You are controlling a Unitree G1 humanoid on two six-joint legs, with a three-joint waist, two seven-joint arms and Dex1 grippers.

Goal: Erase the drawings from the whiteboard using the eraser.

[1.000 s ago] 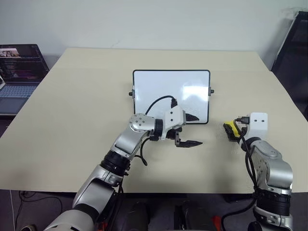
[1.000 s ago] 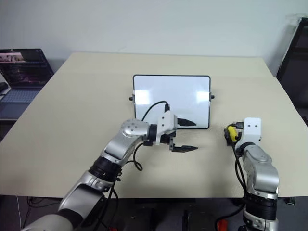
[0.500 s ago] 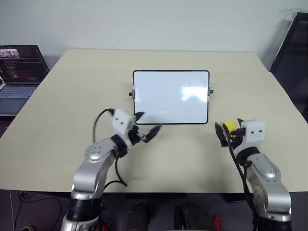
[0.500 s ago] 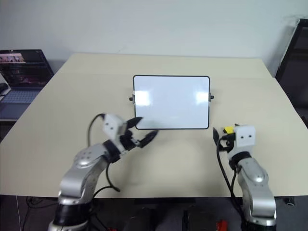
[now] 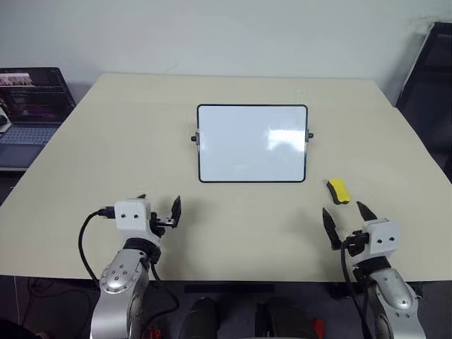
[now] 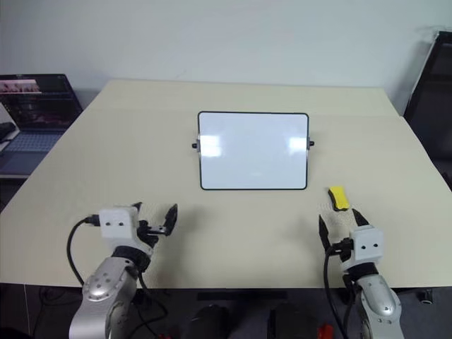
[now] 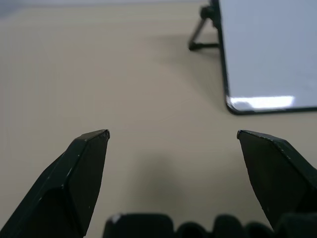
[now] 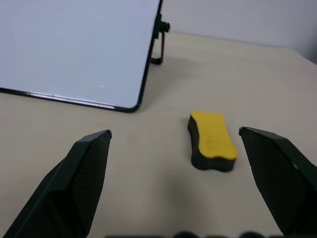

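Eraser (image 5: 338,191) first: it is a small yellow block with a dark bottom, and it lies flat on the bench (image 5: 106,141), just off the whiteboard's (image 5: 252,143) near right corner and a little way in from the bench's right edge. It looks light and stiff, maybe a bit squashy on its dark side, so it should lift easily and not break. Its yellow top looks smooth and could slip, so the best place to hold it is across its two long sides, near the middle, with the dark side kept facing down for wiping. The right end effector (image 5: 346,219) sits near the front edge of the bench, close in front of the eraser but not touching it, with its two fingers spread wide and nothing between them. The left end effector (image 5: 158,210) is near the front edge on the left side, also wide and empty. The whiteboard stands propped up in the middle of the bench, and its white face looks clean; I cannot make out any drawings on it. A laptop (image 5: 28,106) sits off past the bench's left edge.
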